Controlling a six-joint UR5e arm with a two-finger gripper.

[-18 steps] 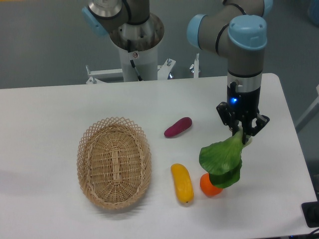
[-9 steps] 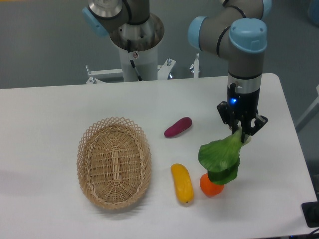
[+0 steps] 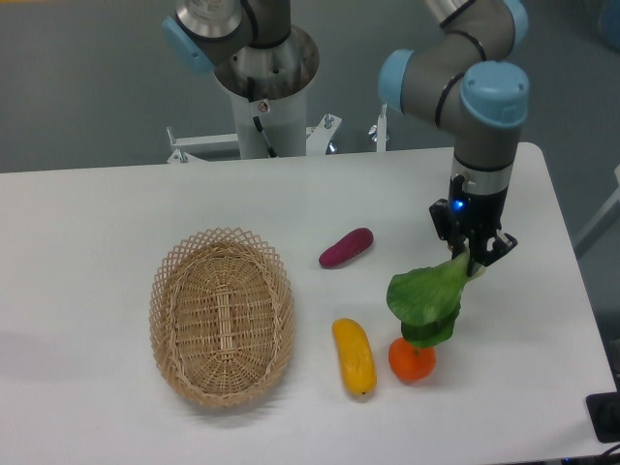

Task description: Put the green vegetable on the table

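The green vegetable (image 3: 427, 300) hangs in the air by its pale stem end, its dark leaves drooping down over the orange (image 3: 411, 360). My gripper (image 3: 471, 260) is shut on that stem, above the right part of the white table (image 3: 116, 213). The leaves' lower tips overlap the orange's top in this view; whether they touch it I cannot tell.
An oval wicker basket (image 3: 221, 316) lies left of centre. A purple eggplant-like piece (image 3: 346, 247) sits mid-table and a yellow oblong fruit (image 3: 354, 356) lies beside the orange. The table's right edge runs close to the gripper.
The gripper with the green vegetable has come down and shifted a little to the right. Nothing else has moved.
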